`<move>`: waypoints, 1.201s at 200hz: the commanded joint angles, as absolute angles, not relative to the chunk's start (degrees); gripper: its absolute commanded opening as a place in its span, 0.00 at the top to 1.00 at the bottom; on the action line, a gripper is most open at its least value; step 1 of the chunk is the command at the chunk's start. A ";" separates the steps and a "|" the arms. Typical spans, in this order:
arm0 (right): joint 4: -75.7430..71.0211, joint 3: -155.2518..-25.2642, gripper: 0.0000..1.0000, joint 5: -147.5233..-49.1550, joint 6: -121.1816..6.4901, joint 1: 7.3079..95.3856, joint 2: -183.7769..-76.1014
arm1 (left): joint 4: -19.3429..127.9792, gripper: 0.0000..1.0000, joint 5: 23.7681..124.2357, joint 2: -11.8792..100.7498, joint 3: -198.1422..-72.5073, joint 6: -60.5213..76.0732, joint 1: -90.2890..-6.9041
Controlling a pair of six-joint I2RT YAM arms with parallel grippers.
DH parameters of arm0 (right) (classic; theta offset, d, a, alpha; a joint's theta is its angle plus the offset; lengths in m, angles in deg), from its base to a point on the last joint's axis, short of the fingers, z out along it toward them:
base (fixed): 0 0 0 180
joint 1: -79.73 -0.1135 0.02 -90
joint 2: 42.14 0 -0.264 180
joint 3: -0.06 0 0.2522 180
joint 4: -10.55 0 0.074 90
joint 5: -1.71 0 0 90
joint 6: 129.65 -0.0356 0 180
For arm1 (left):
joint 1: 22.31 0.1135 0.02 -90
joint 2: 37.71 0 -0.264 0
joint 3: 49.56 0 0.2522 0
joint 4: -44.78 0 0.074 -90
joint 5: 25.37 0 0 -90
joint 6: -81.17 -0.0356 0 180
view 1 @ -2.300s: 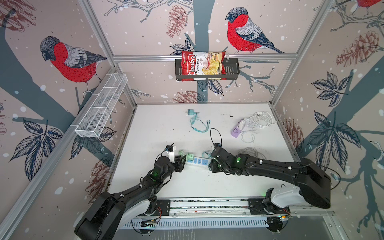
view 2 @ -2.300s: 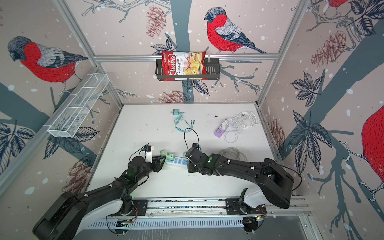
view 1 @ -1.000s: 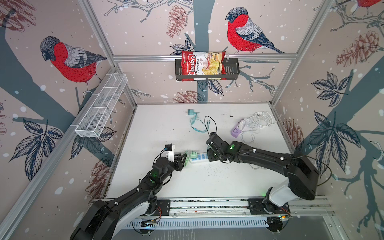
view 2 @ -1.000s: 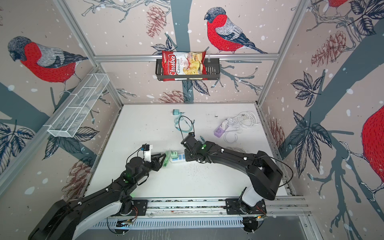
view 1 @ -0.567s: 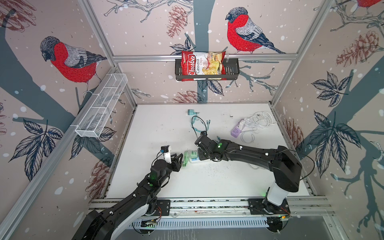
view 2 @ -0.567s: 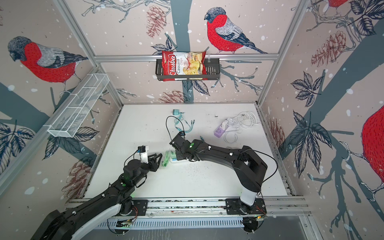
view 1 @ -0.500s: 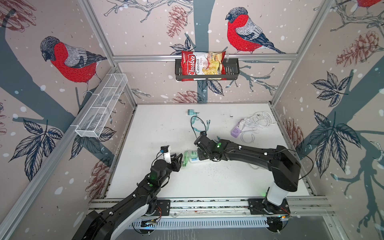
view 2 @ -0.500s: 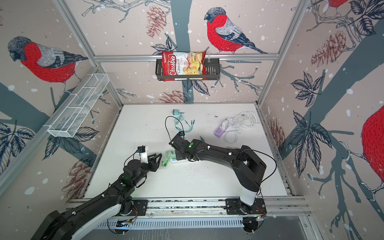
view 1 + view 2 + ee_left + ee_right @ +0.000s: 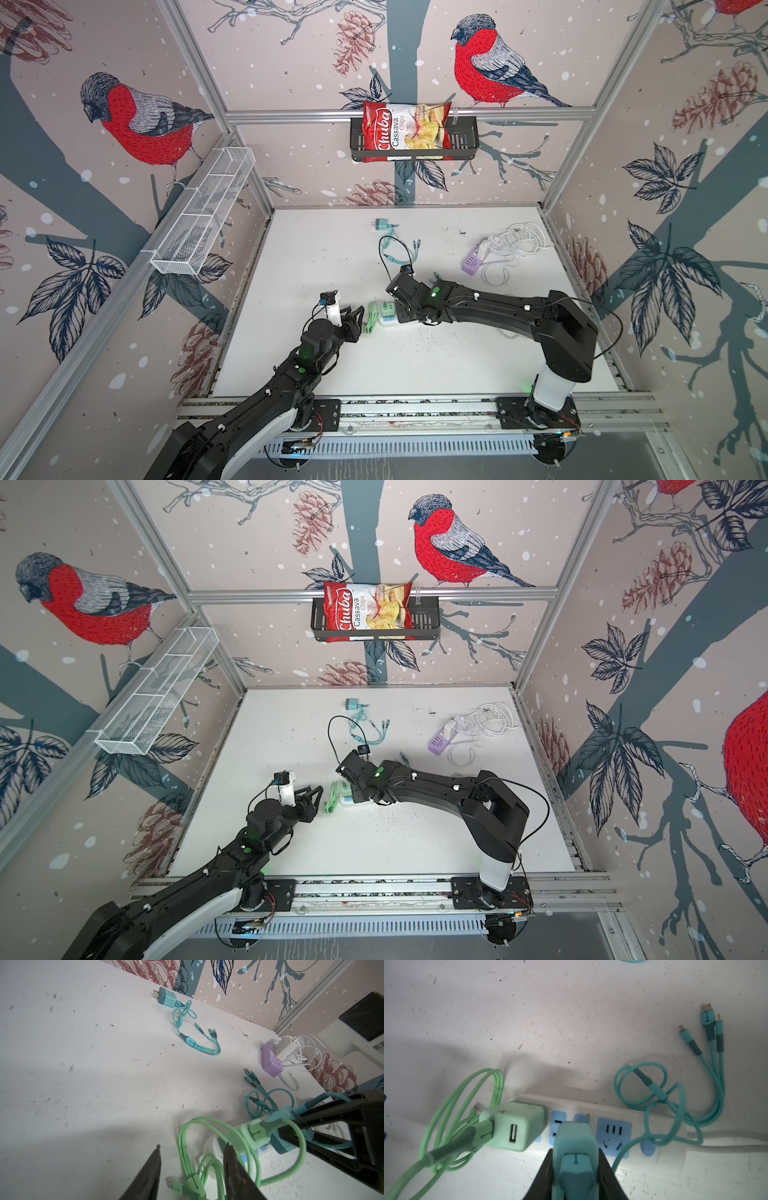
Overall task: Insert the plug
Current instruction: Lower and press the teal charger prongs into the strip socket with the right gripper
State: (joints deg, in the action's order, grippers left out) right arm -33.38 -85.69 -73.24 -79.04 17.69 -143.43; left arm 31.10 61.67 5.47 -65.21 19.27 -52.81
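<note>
Your right tool (image 9: 575,1157) is pinched on the sides of the teal plug (image 9: 575,1134), cable end toward the wrist, so its prongs face the white power strip (image 9: 612,1110) just beside the green charger (image 9: 512,1126) that sits in a socket. The prongs are hidden, so you can't tell whether they have entered the blue socket beneath. Your left tool (image 9: 192,1146) hovers spread and empty at the strip's end, by the green cable (image 9: 498,1084), probably placed to brace the strip on the table (image 9: 415,365) when you press down.
</note>
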 commanded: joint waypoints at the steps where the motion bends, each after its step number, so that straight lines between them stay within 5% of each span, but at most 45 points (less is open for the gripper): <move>1: -34.56 -86.06 0.91 -70.77 -80.16 17.72 -143.40 | 30.58 0.51 62.16 5.19 -65.17 18.74 -52.74; 240: -35.47 -85.58 0.90 -71.30 -85.22 17.42 -147.96 | 30.41 0.50 62.27 4.41 -65.00 18.66 -52.79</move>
